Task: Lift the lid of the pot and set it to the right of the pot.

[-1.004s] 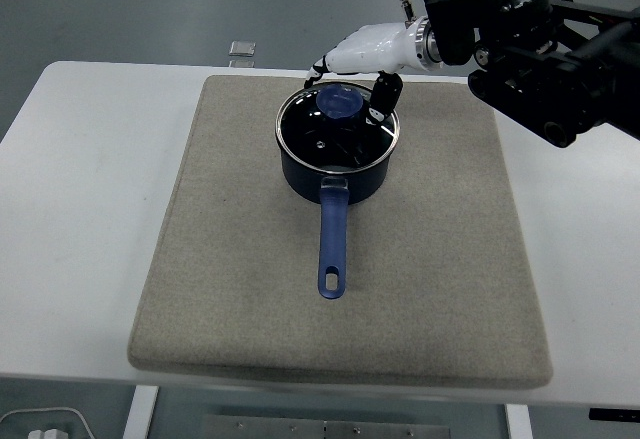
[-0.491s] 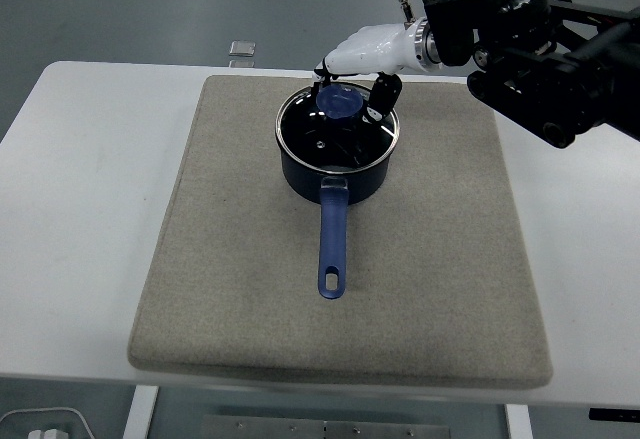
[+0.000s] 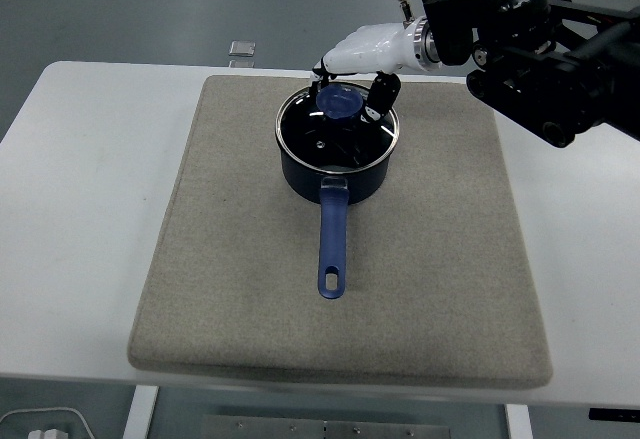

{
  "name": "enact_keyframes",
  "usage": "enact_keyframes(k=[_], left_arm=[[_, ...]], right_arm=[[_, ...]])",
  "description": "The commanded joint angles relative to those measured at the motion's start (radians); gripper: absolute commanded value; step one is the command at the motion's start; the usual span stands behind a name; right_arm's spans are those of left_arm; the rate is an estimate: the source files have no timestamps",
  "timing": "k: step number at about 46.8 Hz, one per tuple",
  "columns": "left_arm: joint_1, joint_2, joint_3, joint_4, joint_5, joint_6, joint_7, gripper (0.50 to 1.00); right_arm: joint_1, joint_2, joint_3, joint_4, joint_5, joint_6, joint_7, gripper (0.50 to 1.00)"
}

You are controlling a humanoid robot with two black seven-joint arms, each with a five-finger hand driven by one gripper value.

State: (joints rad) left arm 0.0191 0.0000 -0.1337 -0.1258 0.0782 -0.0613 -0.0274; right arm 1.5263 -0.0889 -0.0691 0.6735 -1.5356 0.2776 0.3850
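A dark blue pot (image 3: 337,162) with a long blue handle (image 3: 331,242) pointing toward the near edge stands on a grey mat (image 3: 250,289). Its glass lid (image 3: 330,137) with a blue knob (image 3: 340,102) sits on the pot. My right hand (image 3: 348,87), white with black fingertips, hovers over the pot's far rim. Its fingers (image 3: 320,72) are at the knob's far left and the thumb (image 3: 377,99) is to the knob's right, straddling the knob with a small gap at the thumb. The lid rests flat on the pot. The left arm is out of view.
The mat covers most of the white table (image 3: 80,189). A small clear object (image 3: 241,51) lies at the table's far edge. The black right forearm (image 3: 540,49) reaches in from the upper right. Bare mat (image 3: 450,189) lies to the right of the pot.
My right hand has barely moved, but its fingers have closed in on the knob, and the thumb has drawn closer to it. The pot and lid have not moved.
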Motion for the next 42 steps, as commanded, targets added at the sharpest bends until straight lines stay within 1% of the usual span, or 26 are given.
enact_keyframes(k=[1, 6, 10, 13, 15, 20, 25, 29, 42], left_arm=[[-0.001, 0.000, 0.000, 0.000, 0.000, 0.000, 0.001, 1.000], [0.001, 0.000, 0.000, 0.000, 0.000, 0.000, 0.000, 1.000], [0.001, 0.000, 0.000, 0.000, 0.000, 0.000, 0.000, 1.000], [-0.001, 0.000, 0.000, 0.000, 0.000, 0.000, 0.000, 1.000], [0.001, 0.000, 0.000, 0.000, 0.000, 0.000, 0.000, 1.000], [-0.001, 0.000, 0.000, 0.000, 0.000, 0.000, 0.000, 1.000], [0.001, 0.000, 0.000, 0.000, 0.000, 0.000, 0.000, 1.000], [0.001, 0.000, 0.000, 0.000, 0.000, 0.000, 0.000, 1.000], [0.001, 0.000, 0.000, 0.000, 0.000, 0.000, 0.000, 1.000]], right_arm=[[0.000, 0.000, 0.000, 0.000, 0.000, 0.000, 0.002, 0.803], [0.000, 0.000, -0.001, 0.001, 0.000, 0.000, 0.002, 0.803], [0.000, 0.000, -0.001, 0.001, 0.000, 0.000, 0.003, 0.791], [0.000, 0.000, -0.003, 0.001, 0.000, 0.000, 0.006, 0.760], [0.000, 0.000, -0.003, 0.001, 0.000, 0.000, 0.006, 0.756], [0.000, 0.000, -0.004, 0.001, 0.000, 0.002, 0.009, 0.693], [0.000, 0.000, -0.004, 0.001, 0.000, 0.002, 0.014, 0.670], [0.000, 0.000, -0.004, 0.001, 0.000, 0.002, 0.014, 0.660], [0.000, 0.000, -0.003, 0.001, 0.000, 0.005, 0.014, 0.660]])
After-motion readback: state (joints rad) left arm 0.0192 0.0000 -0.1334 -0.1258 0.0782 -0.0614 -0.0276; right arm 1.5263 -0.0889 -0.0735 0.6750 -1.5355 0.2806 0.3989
